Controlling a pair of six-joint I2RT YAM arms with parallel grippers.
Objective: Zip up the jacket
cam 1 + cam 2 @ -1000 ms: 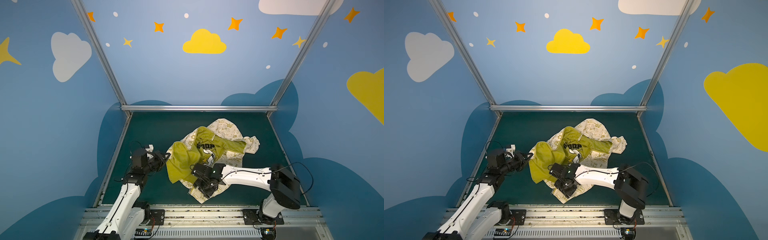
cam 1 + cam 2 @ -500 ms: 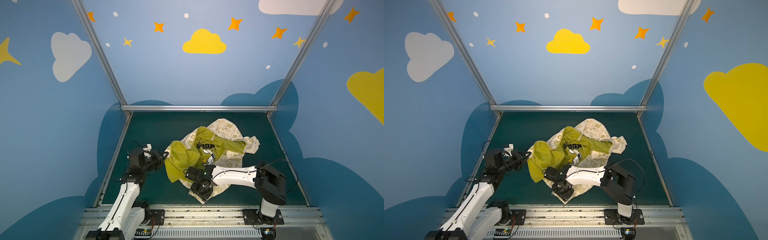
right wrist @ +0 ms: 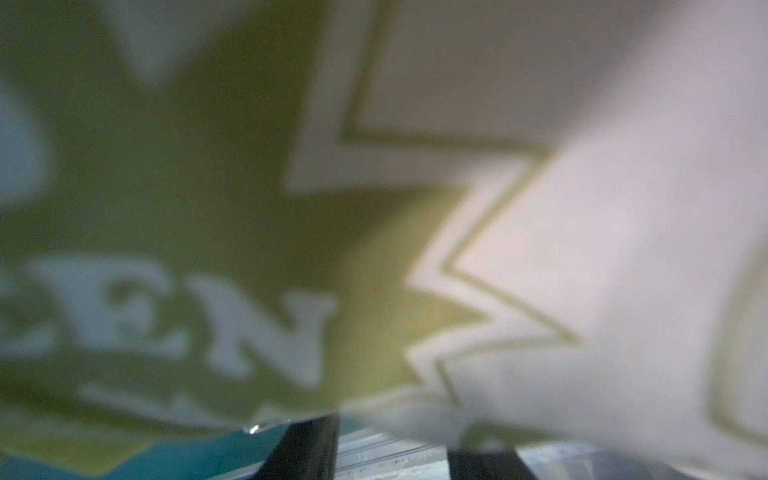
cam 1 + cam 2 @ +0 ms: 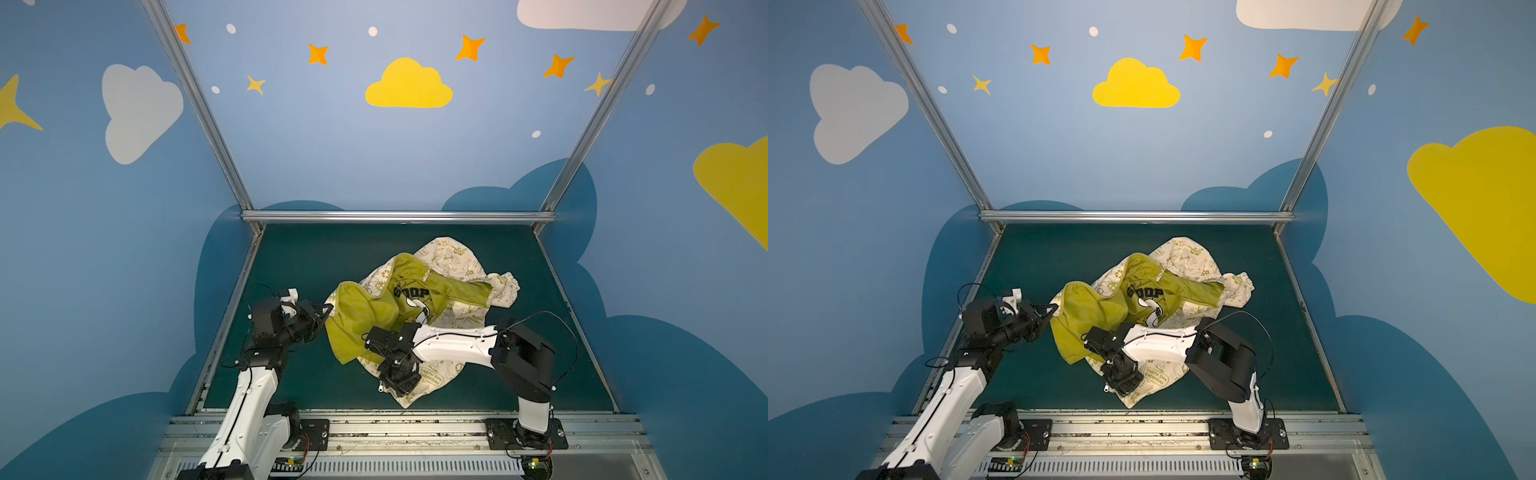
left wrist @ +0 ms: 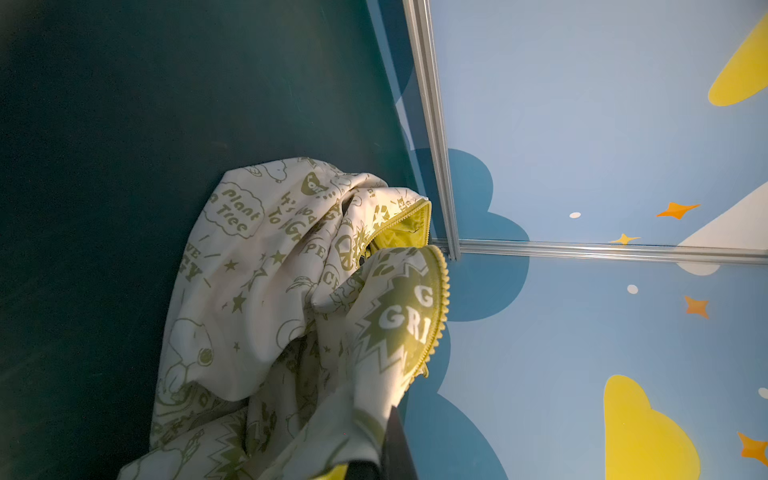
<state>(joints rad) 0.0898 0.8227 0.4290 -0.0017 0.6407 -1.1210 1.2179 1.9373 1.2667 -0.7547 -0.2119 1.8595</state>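
The jacket (image 4: 455, 262) is lying crumpled, unzipped, on the counter (image 4: 299, 257). The left tool (image 4: 325, 310) is clenching its edge. The right tool (image 4: 398, 380) is resting on the hem, and I cannot tell whether it is gripping.

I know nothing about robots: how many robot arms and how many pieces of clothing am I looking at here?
Robot arms: 2, one ending in the left gripper, one in the right gripper
Clothing: 1, the jacket
Total: 3
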